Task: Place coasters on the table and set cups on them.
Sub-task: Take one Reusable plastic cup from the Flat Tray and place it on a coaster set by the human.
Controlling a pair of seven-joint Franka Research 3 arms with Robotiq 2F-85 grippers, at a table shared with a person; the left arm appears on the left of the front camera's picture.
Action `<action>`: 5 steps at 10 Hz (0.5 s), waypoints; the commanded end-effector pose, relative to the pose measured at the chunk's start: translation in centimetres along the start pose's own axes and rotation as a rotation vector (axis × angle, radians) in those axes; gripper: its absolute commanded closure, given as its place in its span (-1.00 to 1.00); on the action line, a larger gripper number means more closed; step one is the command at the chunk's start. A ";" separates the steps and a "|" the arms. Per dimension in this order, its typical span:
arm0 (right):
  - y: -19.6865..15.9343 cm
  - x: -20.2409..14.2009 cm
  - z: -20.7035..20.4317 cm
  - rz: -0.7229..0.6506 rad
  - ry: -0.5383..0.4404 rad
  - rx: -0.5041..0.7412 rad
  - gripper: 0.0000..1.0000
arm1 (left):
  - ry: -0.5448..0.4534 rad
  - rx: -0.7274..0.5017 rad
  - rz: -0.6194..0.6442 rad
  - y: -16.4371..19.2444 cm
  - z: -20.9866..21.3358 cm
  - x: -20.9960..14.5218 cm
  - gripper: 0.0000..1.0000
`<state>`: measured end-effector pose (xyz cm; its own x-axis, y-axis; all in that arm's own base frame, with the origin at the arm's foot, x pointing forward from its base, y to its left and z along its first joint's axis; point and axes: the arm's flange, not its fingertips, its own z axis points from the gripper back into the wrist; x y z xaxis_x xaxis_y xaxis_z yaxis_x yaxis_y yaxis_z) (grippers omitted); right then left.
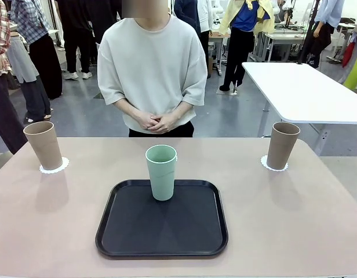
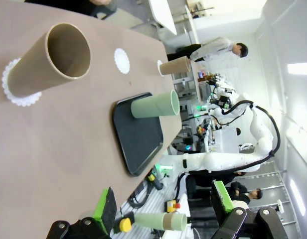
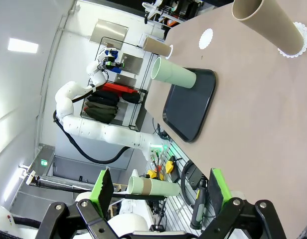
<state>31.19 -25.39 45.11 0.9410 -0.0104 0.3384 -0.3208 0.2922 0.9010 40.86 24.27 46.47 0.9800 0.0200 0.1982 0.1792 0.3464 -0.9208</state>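
Cups stand empty: left cup (image 1: 43,145) and right cup (image 1: 282,145) on coasters (image 1: 58,168) near the table (image 1: 294,231) side edges, mint cup (image 1: 161,172) alone in the tray (image 1: 161,231). Left gripper (image 2: 163,201) and right gripper (image 3: 160,186) are spread, holding nothing.

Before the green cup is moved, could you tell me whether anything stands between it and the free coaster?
Nothing visible does: only the tray rim and bare table lie between the green cup and the free coaster.

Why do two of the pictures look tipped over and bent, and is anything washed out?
Front view: even and sharp, with soft shadows from the cups falling toward the camera on the table. Left wrist view: rolled sideways, with a wide-angle stretch and white glare in the far room. Right wrist view: also sideways, with a light panel blown out at left.
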 end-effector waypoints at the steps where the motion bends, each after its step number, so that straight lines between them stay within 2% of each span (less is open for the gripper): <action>1: 0.0 0.0 0.1 0.001 -0.004 -0.002 -1.00 | -0.006 -0.005 -0.005 -0.3 0.0 -0.1 -1.00; 5: 0.0 0.0 0.1 0.001 -0.004 -0.002 -1.00 | -0.006 -0.005 -0.005 -0.3 0.0 -0.1 -1.00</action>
<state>31.19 -25.39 45.11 0.9410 -0.0104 0.3384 -0.3208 0.2922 0.9010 40.86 24.27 46.47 0.9800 0.0200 0.1982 0.1792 0.3464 -0.9208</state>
